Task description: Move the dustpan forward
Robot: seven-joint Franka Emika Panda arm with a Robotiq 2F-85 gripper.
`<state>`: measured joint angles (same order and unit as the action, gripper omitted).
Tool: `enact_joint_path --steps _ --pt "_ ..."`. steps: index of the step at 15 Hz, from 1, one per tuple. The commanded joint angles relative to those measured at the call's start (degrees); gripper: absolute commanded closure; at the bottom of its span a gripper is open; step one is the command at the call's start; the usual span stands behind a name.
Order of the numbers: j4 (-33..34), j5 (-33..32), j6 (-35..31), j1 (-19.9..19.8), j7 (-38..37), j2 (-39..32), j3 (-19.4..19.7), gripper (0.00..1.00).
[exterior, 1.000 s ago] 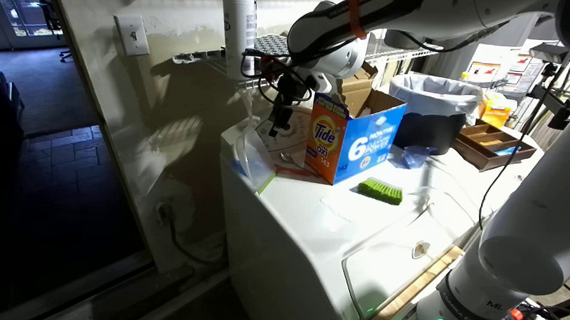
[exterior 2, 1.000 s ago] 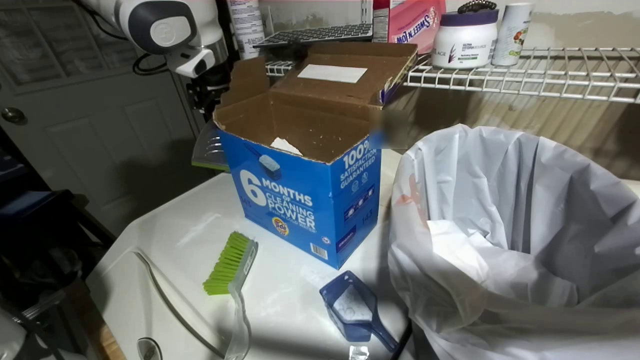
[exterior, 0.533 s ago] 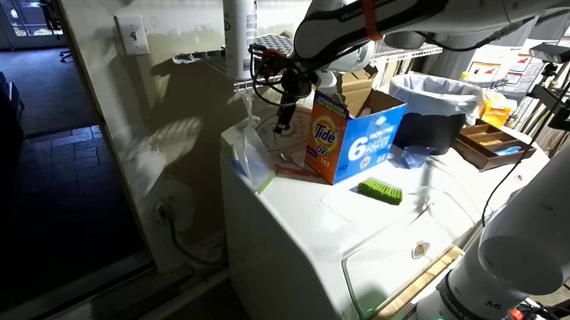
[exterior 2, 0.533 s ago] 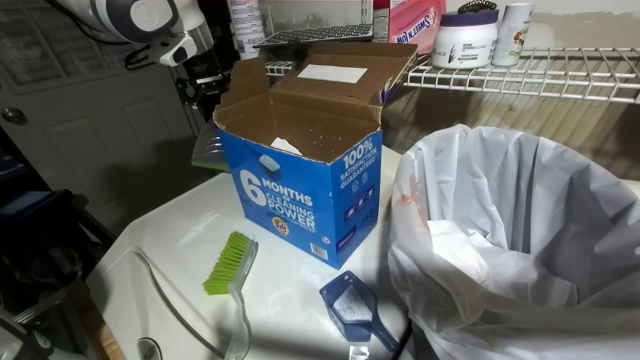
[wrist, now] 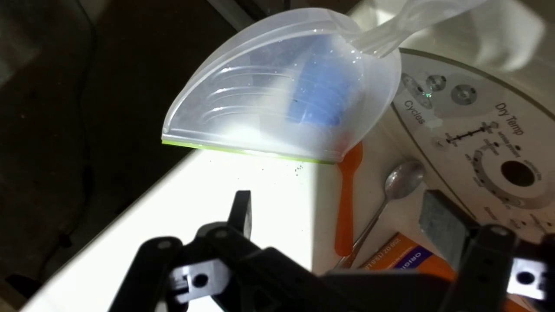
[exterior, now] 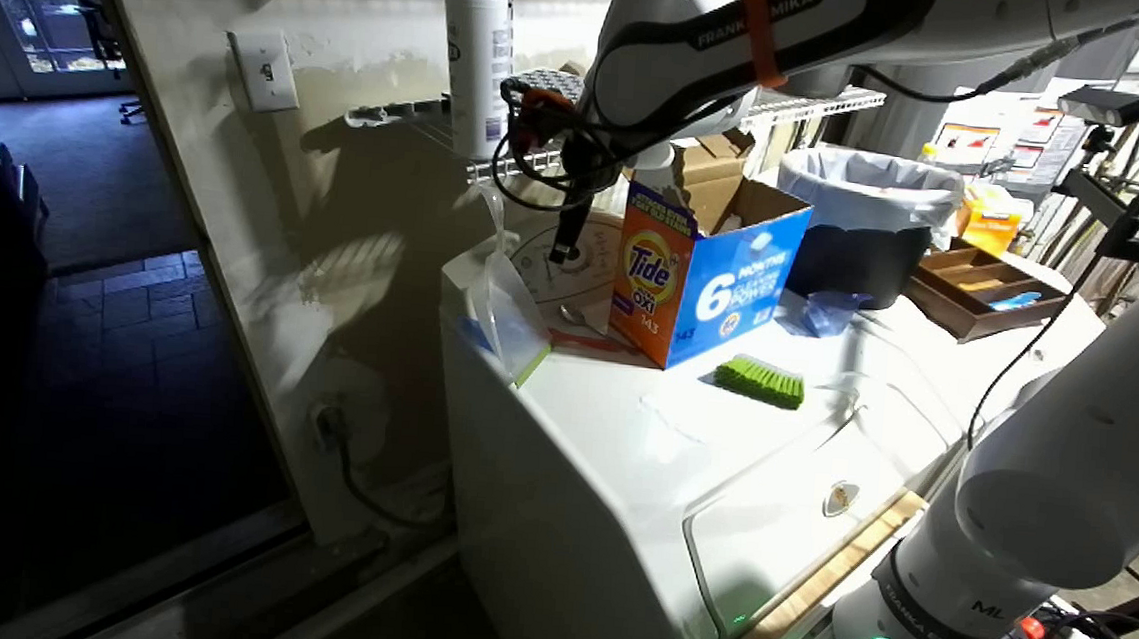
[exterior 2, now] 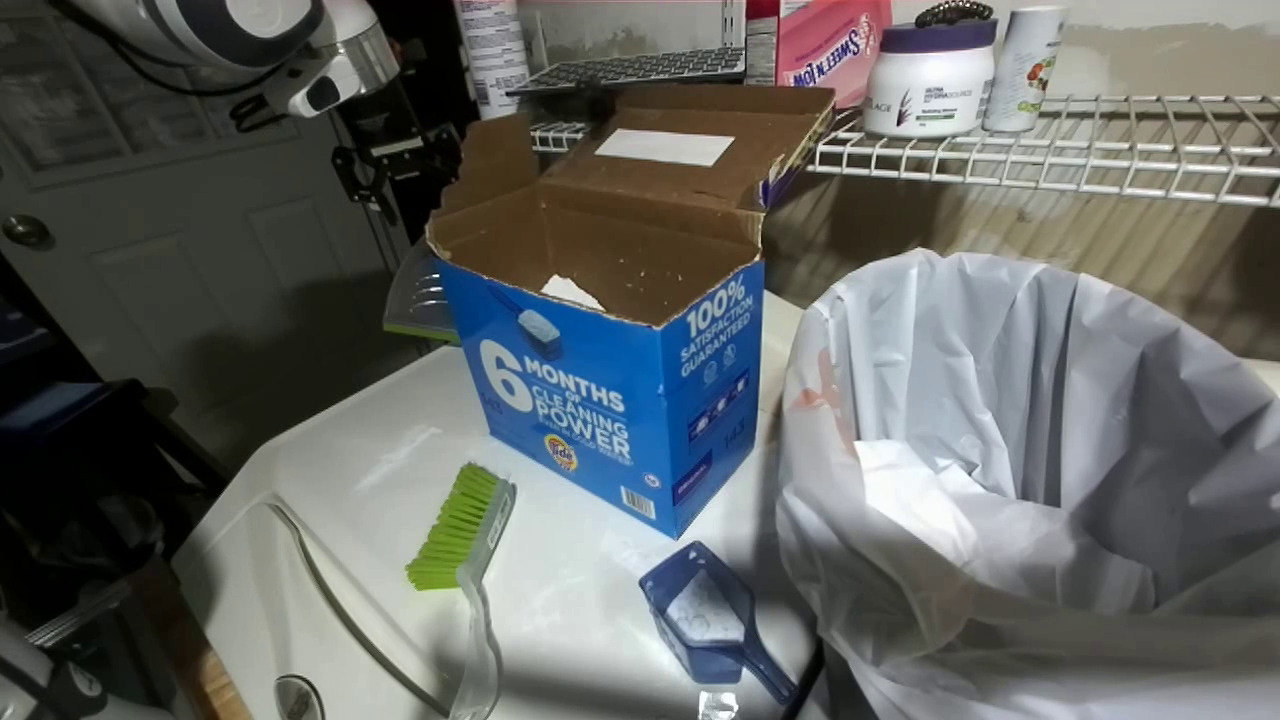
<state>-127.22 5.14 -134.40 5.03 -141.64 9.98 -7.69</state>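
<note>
I read "Tide" and "6 Months" on the box (exterior: pixel 702 284). My arm (exterior: pixel 820 36) says "Franka Emika", the panel (wrist: pixel 470 147) "Cycles".

Under one carton (exterior 2: pixel 590 390), one appliance (exterior: pixel 557 499) is standing. The following are resting near the carton — one dustpan (wrist: pixel 269 91), one brush (exterior 2: pixel 465 540), one scoop (exterior 2: pixel 708 658), two utensils (wrist: pixel 404 180) (wrist: pixel 345 208), one bin (exterior: pixel 849 264). Behind the carton, one shelf (exterior 2: pixel 1100 187) is holding one jar (exterior 2: pixel 928 85), one canister (exterior 2: pixel 1024 70) and one pink box (exterior 2: pixel 835 40).

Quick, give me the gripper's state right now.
Gripper: open, jaws wide apart, holding nothing; the clear dustpan is outside its grasp.
</note>
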Motion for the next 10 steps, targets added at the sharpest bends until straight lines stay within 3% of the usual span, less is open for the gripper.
enact_joint_path --steps 1,2,10 --pt "-2.08 -2.27 -0.72 -0.84 -5.03 2.8 -1.41 0.0" --pt "-0.2 -0.31 0.18 -0.45 -1.47 0.64 -0.69 0.0" --pt "-0.63 -0.36 0.17 -0.62 -2.11 1.34 -0.9 0.0"
